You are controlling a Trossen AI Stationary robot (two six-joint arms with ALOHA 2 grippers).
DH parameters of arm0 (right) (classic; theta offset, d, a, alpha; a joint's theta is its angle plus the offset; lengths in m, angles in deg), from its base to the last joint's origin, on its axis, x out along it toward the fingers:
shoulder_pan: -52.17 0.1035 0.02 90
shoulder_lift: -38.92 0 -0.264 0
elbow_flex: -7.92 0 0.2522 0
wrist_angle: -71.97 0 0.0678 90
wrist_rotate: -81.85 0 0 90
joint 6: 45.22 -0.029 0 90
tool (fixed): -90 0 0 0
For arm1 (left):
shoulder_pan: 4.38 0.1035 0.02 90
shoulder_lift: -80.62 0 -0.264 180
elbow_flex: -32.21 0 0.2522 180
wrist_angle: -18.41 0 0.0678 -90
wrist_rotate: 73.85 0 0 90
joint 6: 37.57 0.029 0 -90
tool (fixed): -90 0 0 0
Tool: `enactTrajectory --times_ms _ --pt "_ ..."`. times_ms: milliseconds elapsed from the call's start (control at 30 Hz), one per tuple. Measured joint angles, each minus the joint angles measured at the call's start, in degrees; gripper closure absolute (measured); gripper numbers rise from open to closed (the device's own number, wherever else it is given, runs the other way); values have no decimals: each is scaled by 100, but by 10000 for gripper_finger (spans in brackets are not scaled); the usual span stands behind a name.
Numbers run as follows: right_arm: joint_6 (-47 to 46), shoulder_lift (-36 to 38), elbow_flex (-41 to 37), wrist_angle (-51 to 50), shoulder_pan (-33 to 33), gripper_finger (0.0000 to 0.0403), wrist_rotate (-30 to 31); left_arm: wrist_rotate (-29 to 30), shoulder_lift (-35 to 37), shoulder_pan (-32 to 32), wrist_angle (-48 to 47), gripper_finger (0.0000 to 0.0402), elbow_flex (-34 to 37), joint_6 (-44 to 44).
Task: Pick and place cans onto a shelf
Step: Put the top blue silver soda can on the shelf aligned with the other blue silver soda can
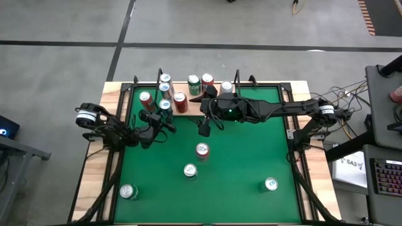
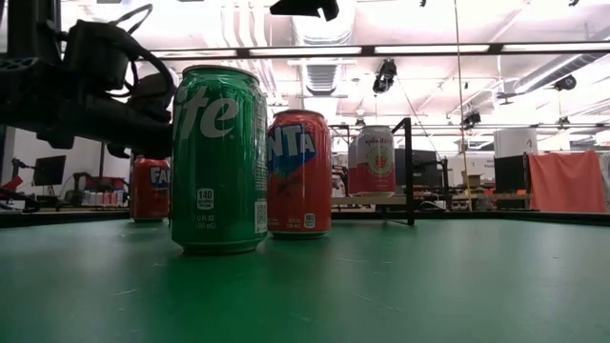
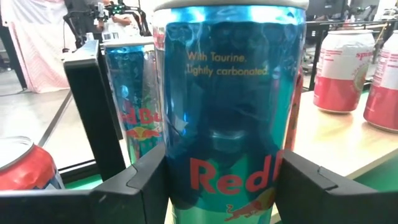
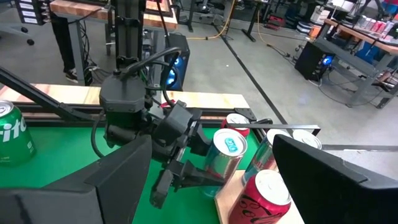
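Observation:
My left gripper point(image 1: 164, 110) is shut on a blue can point(image 3: 229, 106) at the near edge of the light-wood shelf point(image 1: 188, 110). The held can and gripper also show in the right wrist view point(image 4: 227, 154). Several cans stand on the shelf: a second blue one point(image 3: 130, 106), red ones point(image 1: 179, 100) and silver-pink ones point(image 3: 339, 68). My right gripper point(image 1: 204, 130) is open and empty over the green table, just near of the shelf. A red can point(image 1: 202, 150) and green cans point(image 1: 190, 170) point(image 1: 129, 191) point(image 1: 271, 184) stand on the table. My left gripper pinches the blue can's lower side walls point(image 3: 177, 180) between its two fingers point(image 3: 140, 183), one on each side. The fingers lie about level and come from the table's left. The can stands upright. I cannot tell whether its base rests on the shelf.
Thin black wire uprights point(image 3: 93, 106) point(image 2: 408, 171) stand at the shelf's ends. In the low view a green can point(image 2: 219, 157) and a red can point(image 2: 298, 171) stand close in front. The near middle of the table point(image 1: 239, 157) lies between the loose cans.

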Motion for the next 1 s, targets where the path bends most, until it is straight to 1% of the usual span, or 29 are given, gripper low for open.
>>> enactTrajectory --times_ms 200,1000 --pt "0 0 0 0 0 76 0 -2 0 111 13 199 -1 -137" --pt "2 0 0 0 0 76 -2 -4 -2 211 -14 199 -2 -294"
